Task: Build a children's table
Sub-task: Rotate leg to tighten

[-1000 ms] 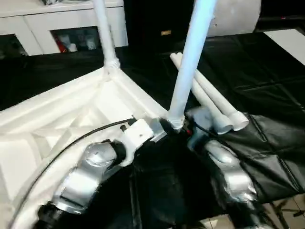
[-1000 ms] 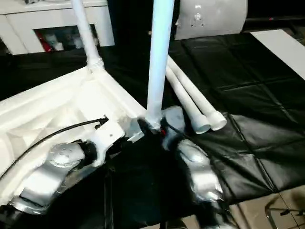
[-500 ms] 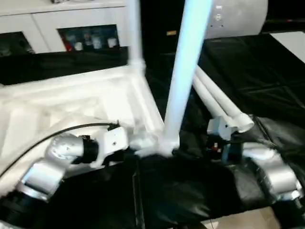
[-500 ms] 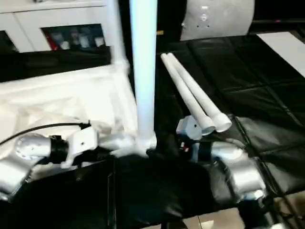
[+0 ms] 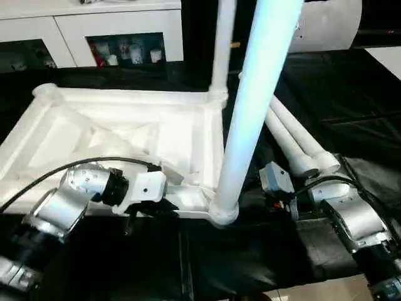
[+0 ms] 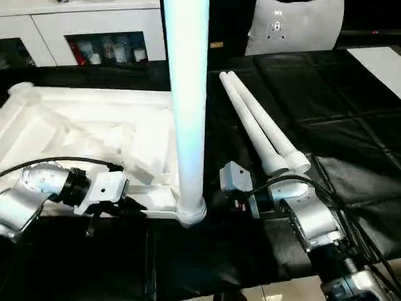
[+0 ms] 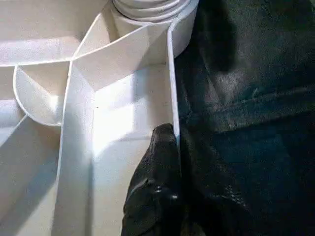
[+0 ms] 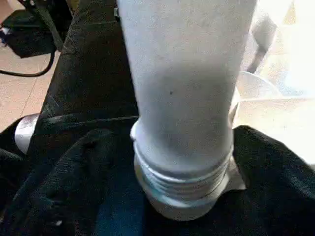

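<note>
The two loose legs (image 6: 263, 128) lie at the right pincer's (image 6: 233, 188) one o'clock, pointing toward eleven; its fingers' state cannot be told, while the left pincer (image 7: 162, 162) is clamped on the table top's rim (image 7: 172, 98).

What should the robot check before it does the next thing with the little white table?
1. Table top lies ribbed side up on the black-covered work table: ok.
2. Near leg stands upright in its corner socket: ok. Fully screwed in: cannot tell.
3. Far leg stands in its corner: ok.
4. Two loose legs lie side by side to the robot's right: ok.
5. Left gripper has a finger against the top's edge wall: ok; firm grip: cannot tell.
6. Right gripper sits beside the near leg, apart from it: ok.
</note>
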`<state>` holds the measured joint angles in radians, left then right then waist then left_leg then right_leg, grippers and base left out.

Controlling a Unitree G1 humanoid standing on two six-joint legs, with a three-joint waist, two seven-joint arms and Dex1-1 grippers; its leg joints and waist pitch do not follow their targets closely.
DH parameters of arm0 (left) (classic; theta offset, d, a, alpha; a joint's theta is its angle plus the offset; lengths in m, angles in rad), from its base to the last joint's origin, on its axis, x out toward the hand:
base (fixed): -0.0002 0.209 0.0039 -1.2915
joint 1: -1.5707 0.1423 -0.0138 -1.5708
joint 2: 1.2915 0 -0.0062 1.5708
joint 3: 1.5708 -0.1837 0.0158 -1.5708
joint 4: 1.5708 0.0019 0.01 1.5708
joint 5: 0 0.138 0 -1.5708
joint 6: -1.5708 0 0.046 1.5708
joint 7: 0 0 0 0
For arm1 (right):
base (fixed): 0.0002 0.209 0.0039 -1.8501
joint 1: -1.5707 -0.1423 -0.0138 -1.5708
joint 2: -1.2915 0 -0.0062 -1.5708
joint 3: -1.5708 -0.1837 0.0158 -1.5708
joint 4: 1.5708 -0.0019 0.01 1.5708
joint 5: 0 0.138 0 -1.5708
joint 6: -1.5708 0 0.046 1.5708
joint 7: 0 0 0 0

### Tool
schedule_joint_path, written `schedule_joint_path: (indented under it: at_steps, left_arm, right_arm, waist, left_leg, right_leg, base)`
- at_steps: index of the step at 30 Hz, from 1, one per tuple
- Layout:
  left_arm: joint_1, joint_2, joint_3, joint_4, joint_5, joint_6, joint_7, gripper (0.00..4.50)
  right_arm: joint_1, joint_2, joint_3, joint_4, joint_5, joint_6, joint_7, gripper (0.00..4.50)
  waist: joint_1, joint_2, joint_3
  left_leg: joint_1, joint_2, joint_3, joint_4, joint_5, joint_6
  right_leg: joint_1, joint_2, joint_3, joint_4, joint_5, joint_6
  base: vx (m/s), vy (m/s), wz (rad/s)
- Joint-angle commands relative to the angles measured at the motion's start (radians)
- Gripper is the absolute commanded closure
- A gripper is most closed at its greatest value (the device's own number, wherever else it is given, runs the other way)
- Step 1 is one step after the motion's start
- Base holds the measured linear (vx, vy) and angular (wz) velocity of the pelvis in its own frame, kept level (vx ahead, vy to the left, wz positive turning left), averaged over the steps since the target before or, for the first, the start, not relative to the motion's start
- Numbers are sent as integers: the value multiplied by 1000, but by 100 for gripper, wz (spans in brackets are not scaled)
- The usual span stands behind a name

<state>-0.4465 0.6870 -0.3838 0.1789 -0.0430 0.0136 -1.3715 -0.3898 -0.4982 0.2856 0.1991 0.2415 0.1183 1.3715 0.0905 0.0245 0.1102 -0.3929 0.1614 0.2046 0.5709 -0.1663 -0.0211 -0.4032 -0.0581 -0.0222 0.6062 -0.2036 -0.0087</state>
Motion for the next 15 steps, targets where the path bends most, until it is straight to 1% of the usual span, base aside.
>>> schedule_joint_path:
  at_steps: [1,4,6,8,9,10,13,14,15]
  left_arm:
    - [-6,-3,-49,4,31,-29,-39,450]
    - [-14,-5,-56,18,31,-45,-48,450]
    - [-17,-6,-60,26,31,-54,-54,450]
    - [-22,-7,-63,37,34,-68,-61,450]
    - [-24,-9,-65,45,37,-78,-65,450]
    - [-25,-10,-66,49,39,-81,-67,450]
    - [-29,-12,-64,59,40,-88,-67,450]
    - [-28,-12,-63,59,39,-88,-66,450]
    - [-27,-11,-62,60,38,-88,-65,450]
  right_arm:
    - [-7,7,20,6,-2,-7,24,79]
    - [-16,12,25,14,-1,-9,37,89]
    - [-20,13,28,22,-3,-12,44,120]
    - [-26,14,35,37,-9,-23,52,130]
    - [-29,16,39,47,-12,-30,55,137]
    - [-31,17,41,52,-12,-32,56,152]
    - [-34,26,46,58,-14,-32,58,162]
    - [-30,26,47,54,-14,-31,60,164]
    - [-26,25,48,50,-12,-28,61,169]
  waist:
    - [-5,1,-56]
    - [-4,0,-55]
    - [-4,2,-55]
    - [-4,1,-53]
    - [-4,1,-53]
    - [-4,1,-52]
    - [-4,1,-51]
    - [-4,3,-52]
    - [-4,2,-52]
  left_leg:
    - [33,77,-34,-64,-207,61]
    - [33,77,-34,-65,-199,61]
    - [33,78,-33,-65,-204,62]
    - [34,78,-33,-66,-214,59]
    - [33,78,-34,-67,-217,56]
    - [33,78,-34,-67,-219,56]
    - [33,78,-34,-69,-222,53]
    - [34,79,-34,-69,-224,51]
    - [34,79,-34,-69,-228,50]
  right_leg:
    - [33,-87,43,-64,-125,-276]
    - [33,-85,43,-63,-117,-274]
    - [33,-85,43,-63,-113,-276]
    - [31,-86,43,-66,-129,-275]
    - [32,-87,43,-65,-137,-275]
    - [32,-87,43,-66,-139,-274]
    - [31,-86,44,-66,-143,-272]
    - [31,-87,44,-66,-145,-272]
    - [31,-87,44,-67,-148,-272]
  base:
    - [0,0,0]
    - [0,0,0]
    - [0,0,0]
    - [0,0,0]
    - [0,0,0]
    - [0,0,0]
    - [0,0,0]
    - [0,0,0]
    - [0,0,0]
